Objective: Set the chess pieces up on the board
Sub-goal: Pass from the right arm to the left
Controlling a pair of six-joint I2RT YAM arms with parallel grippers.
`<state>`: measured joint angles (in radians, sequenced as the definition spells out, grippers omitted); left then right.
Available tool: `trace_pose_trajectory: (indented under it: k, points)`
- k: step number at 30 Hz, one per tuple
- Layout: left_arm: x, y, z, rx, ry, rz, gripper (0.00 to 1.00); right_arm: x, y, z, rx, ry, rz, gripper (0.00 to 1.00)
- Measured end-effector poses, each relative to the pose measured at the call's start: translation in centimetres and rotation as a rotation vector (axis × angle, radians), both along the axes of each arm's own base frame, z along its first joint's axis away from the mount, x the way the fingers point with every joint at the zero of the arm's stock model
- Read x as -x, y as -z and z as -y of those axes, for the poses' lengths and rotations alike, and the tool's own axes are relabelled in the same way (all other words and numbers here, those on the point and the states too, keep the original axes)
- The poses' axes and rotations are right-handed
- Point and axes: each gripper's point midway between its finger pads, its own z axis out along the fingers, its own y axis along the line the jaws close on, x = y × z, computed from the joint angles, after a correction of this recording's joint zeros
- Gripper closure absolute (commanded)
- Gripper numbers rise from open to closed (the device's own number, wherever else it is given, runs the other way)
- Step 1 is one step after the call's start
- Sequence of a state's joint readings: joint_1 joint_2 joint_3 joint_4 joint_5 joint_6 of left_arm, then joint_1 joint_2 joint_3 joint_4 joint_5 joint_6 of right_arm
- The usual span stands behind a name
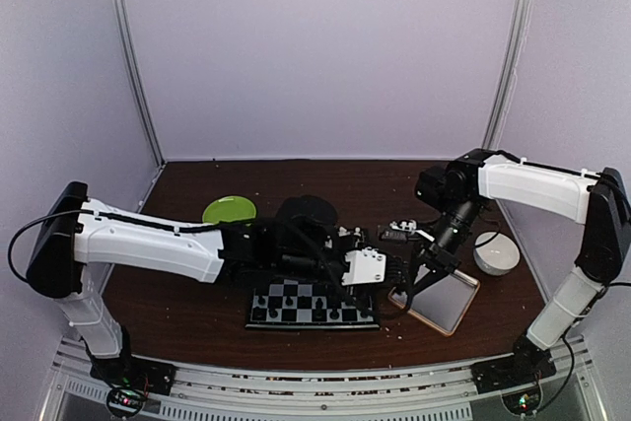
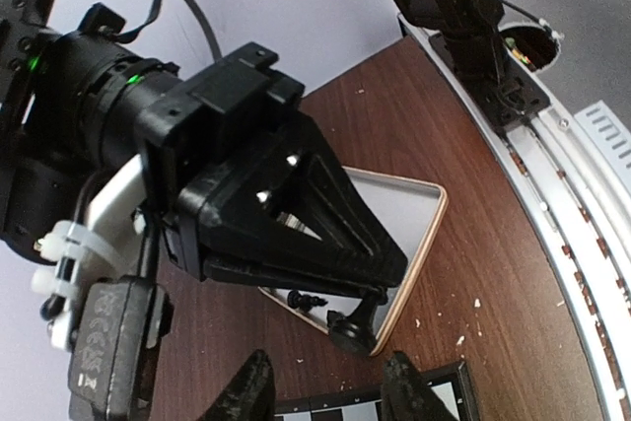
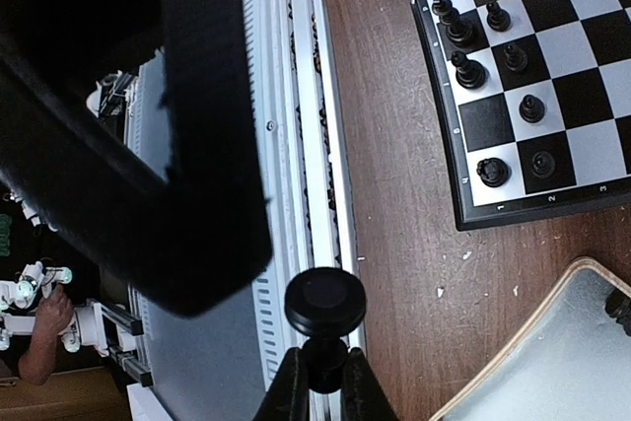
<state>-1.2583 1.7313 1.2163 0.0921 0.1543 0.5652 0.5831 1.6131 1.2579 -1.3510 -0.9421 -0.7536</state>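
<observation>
Black piece [image 3: 325, 301] pinched at top by right pincer [image 3: 323, 386], nr tray [image 2: 427, 242]; may twist out en route to board [image 3: 523, 212]. Left pincer [image 2: 330, 396] agape, empty, v close, so I risk arm clash.

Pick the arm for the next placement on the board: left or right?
Likely left. The right gripper is shut on a black piece, close to the corner of the board. The left gripper is open and empty, to take the piece.
</observation>
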Motion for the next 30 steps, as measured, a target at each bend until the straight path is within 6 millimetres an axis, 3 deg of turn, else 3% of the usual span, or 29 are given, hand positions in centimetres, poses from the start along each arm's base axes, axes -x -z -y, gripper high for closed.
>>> trace_pose_trajectory:
  k: [9, 19, 30]
  points:
    - [1.1, 2.7, 0.7, -0.136, 0.067, 0.121, 0.62, 0.4, 0.2, 0.0, 0.01, -0.011, -0.027, 0.89]
    - [0.3, 2.0, 2.0, -0.143, 0.059, 0.206, 0.65, 0.7, 0.4, -0.1, 0.017, -0.021, -0.041, 0.89]
    - [0.3, 3.5, 2.0, -0.2, 0.076, 0.251, 0.73, 1.1, 0.4, 0.0, 0.015, -0.035, -0.051, 0.89]
